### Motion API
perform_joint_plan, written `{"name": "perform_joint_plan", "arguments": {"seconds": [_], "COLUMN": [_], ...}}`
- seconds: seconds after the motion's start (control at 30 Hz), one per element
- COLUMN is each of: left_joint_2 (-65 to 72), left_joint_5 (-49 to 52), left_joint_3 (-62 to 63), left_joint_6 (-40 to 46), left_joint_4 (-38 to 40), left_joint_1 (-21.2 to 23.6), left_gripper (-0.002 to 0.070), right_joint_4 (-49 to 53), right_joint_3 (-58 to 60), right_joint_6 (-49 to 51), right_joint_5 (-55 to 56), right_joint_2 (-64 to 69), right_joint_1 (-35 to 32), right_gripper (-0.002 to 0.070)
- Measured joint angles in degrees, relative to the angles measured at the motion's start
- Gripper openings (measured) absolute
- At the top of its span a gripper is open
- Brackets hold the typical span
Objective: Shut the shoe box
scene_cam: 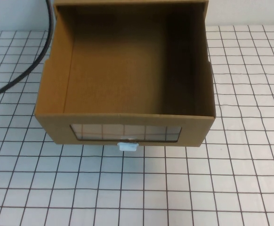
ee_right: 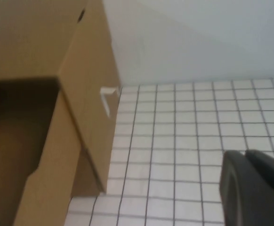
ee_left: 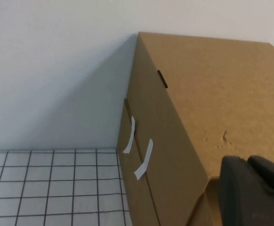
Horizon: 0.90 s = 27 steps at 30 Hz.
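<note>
Of the left gripper (ee_left: pixel 254 188) only a dark edge is seen in its wrist view, just beside the outer sleeve's top; whether it is spread cannot be told. The right gripper (ee_right: pixel 254 188) is likewise seen only in part, over the tiled table (scene_cam: pixel 250 188), with the shoe box (scene_cam: pixel 125 94) off to one side; its state cannot be told either. The drawer is pulled well out and is seen empty. It is judged light, stiff cardboard. The front panel beside the white handle (scene_cam: pixel 128 146) is best pushed squarely.
</note>
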State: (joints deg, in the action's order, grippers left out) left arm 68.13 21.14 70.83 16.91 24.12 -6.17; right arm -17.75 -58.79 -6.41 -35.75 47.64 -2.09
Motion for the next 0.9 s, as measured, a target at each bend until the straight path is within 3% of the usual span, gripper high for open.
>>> {"name": "perform_joint_plan", "arguments": {"seconds": [0.2,0.47,0.7,0.9], "left_joint_2": [11.40,29.87,43.79,48.55], "left_joint_5": [12.88,32.17,44.69,47.78], "left_joint_3": [17.95,41.78,55.28,56.51], "left_joint_6": [3.01,19.52,18.04,12.30], "left_joint_4": [2.58,20.99,22.54,22.56], "left_joint_1": [0.00,0.00,0.00,0.00], "left_gripper": [-0.0005,-0.0005,-0.0005,-0.0005], "right_joint_4": [-1.65,-13.63,-14.32,-11.27], "right_joint_3": [-4.19,-9.49,-9.60,-9.60], "right_joint_6": [-10.32,-21.70,-23.89,-18.87], "right_joint_5": [-8.86,-14.78,-18.97,-18.43], "right_joint_2": [7.18,13.91,18.27,21.43], "right_joint_1": [7.38,18.35,30.42,41.82], "right_gripper": [-0.0013,-0.0013,-0.0013,-0.0013]}}
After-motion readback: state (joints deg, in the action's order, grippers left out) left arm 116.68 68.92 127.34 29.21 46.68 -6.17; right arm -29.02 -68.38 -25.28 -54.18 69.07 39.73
